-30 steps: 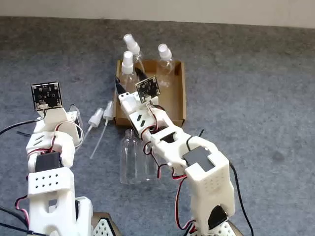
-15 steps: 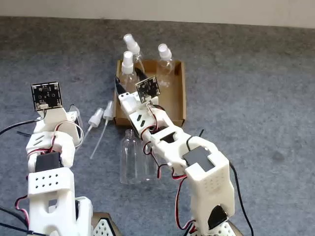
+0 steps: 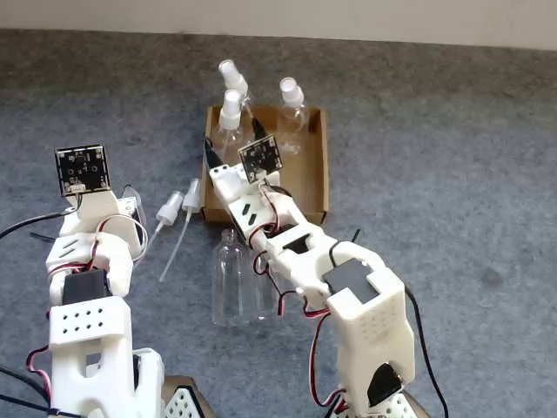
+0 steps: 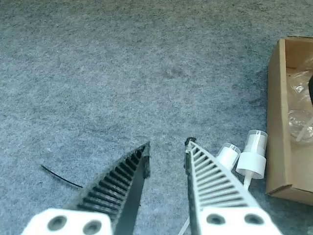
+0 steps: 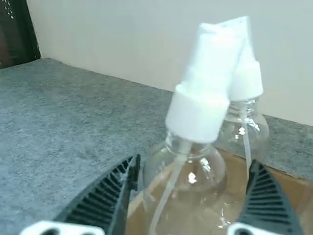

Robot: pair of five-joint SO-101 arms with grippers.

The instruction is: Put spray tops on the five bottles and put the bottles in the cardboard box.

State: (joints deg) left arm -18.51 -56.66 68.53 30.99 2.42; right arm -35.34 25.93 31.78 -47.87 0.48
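Observation:
The cardboard box point(image 3: 324, 165) lies at the far middle of the grey carpet. Three clear bottles with white spray tops stand at its far end point(image 3: 230, 122) point(image 3: 232, 77) point(image 3: 291, 106). My right gripper point(image 3: 233, 139) is open inside the box, its fingers on either side of the nearest capped bottle point(image 5: 186, 171), which leans a little; a second capped bottle point(image 5: 244, 127) stands behind it. Two uncapped bottles point(image 3: 228, 274) point(image 3: 264, 292) stand beside the right arm. Two loose spray tops point(image 4: 252, 152) point(image 4: 227, 154) lie left of the box. My left gripper point(image 4: 167, 144) hangs open beside them.
The left arm point(image 3: 87, 261) stands at the near left. A thin black wire point(image 4: 58, 176) lies on the carpet by the left gripper. The box's left wall point(image 4: 274, 112) is just past the loose tops. Bare carpet stretches to the right of the box.
The right gripper's fingers have spread apart around the nearest capped bottle, and that bottle's top has tipped slightly to the right. The left arm has not moved.

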